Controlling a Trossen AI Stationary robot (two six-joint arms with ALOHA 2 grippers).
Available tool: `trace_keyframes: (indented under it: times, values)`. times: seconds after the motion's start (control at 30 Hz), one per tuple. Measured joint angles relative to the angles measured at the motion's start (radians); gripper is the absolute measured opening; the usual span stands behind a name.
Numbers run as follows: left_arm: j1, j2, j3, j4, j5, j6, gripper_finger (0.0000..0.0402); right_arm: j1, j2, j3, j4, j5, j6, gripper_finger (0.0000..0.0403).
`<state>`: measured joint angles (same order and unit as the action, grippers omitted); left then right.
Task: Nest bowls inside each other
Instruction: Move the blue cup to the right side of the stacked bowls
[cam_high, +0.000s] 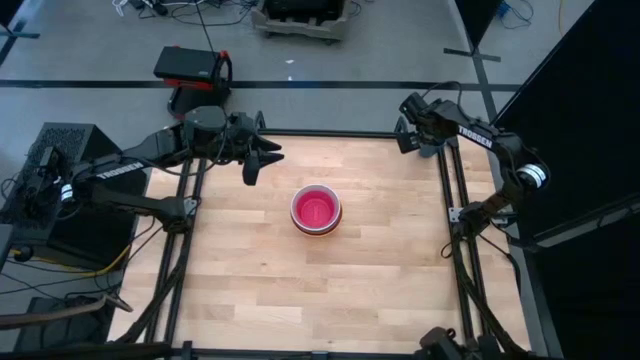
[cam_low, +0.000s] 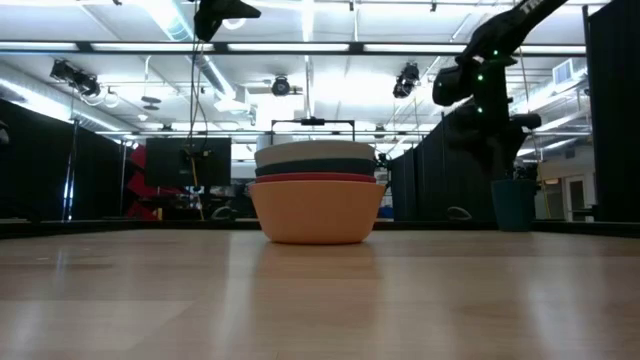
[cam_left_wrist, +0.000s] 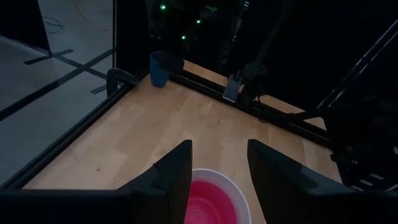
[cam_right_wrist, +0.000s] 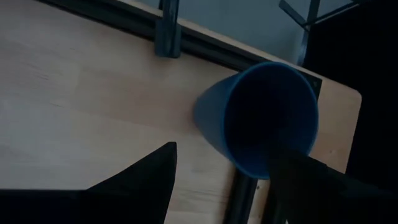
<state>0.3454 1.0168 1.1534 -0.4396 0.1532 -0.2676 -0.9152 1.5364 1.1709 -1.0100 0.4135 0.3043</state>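
The bowls (cam_low: 318, 195) stand as one stack at the middle of the table (cam_high: 380, 290): orange at the bottom, then red, teal and white rims above it, with the pink one (cam_high: 316, 209) seated in the top; whether it sits fully down is hard to tell from the level view. Nesting looks finished, so the next move seems to be closing the right gripper on the blue cup. The left gripper (cam_high: 262, 158) hovers beside the stack, toward the table's far-left corner, fingers apart and empty. The right gripper (cam_right_wrist: 227, 180) is well away from the stack over the far-right corner, fingers spread around a dark blue cup (cam_right_wrist: 261, 118), not clamped.
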Motion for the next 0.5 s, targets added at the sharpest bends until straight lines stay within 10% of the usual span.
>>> trace_keyframes:
  times: [0.5]
  values:
    - [0.000,0.000,0.000,0.000,0.001,-0.026,0.0143,-0.020,0.090,0.000,0.029,-0.025,-0.024,0.0175]
